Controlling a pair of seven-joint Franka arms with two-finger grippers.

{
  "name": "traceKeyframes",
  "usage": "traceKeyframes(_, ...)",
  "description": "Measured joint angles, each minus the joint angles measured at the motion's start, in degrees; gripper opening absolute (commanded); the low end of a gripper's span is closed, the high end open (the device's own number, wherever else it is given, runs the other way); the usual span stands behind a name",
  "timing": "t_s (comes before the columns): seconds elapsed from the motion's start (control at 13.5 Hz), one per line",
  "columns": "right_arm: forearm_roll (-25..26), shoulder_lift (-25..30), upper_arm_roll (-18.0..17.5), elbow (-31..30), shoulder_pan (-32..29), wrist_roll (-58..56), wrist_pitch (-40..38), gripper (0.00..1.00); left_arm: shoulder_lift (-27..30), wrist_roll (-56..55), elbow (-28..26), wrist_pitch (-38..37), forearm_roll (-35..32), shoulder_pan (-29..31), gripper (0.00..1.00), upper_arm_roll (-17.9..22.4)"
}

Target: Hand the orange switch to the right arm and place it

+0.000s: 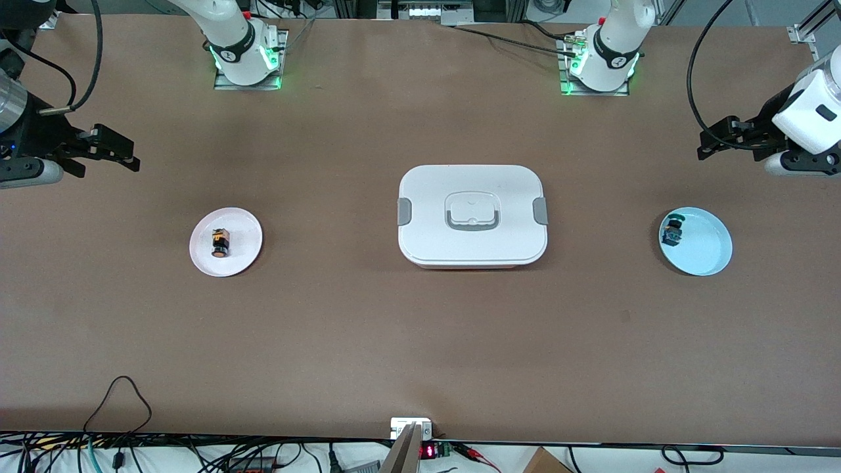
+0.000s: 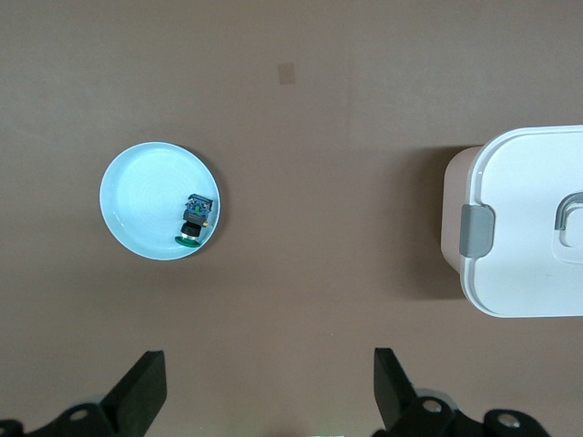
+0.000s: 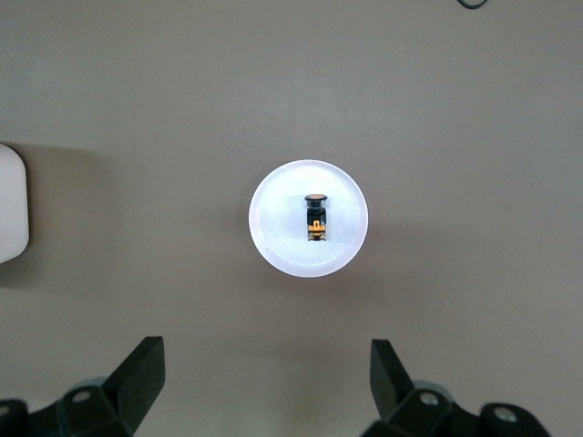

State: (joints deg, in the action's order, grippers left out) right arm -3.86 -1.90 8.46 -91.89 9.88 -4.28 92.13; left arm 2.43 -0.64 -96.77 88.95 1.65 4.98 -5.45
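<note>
On the white plate [image 1: 244, 231] at the right arm's end of the table, the orange switch [image 1: 220, 242] lies untouched, both grippers released.

Seen from the front camera, the plate sits at 9 o'clock from the lidded white box [image 1: 472, 190], and the switch lies at about 4 o'clock from the right gripper [image 1: 125, 152], which hangs over bare table with its jaws spread wide. Its long axis runs 12 to 6 in that view. The right wrist view shows it lying crosswise to the line between the fingers, so the jaws would probably close across its narrow width. The left gripper [image 1: 716, 139], also spread and empty, waits over the table at the other end, at 1 o'clock from the blue plate [image 1: 713, 263] holding the green-blue switch [image 1: 671, 230]. The right arm is far nearer the orange switch.
</note>
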Motion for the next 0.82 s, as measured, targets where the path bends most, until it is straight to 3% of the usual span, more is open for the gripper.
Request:
traceKeyframes(0.15, 0.0, 0.01, -2.48, 0.0, -2.95, 0.02, 0.0, 1.0, 0.0, -0.02, 0.0, -0.01, 0.04, 0.03, 1.0, 0.03)
traceKeyframes(0.82, 0.0, 0.08, -2.72, 0.99, -3.73, -0.04, 0.01, 1.0, 0.0, -0.02, 0.0, -0.05, 0.06, 0.27, 1.0, 0.07)
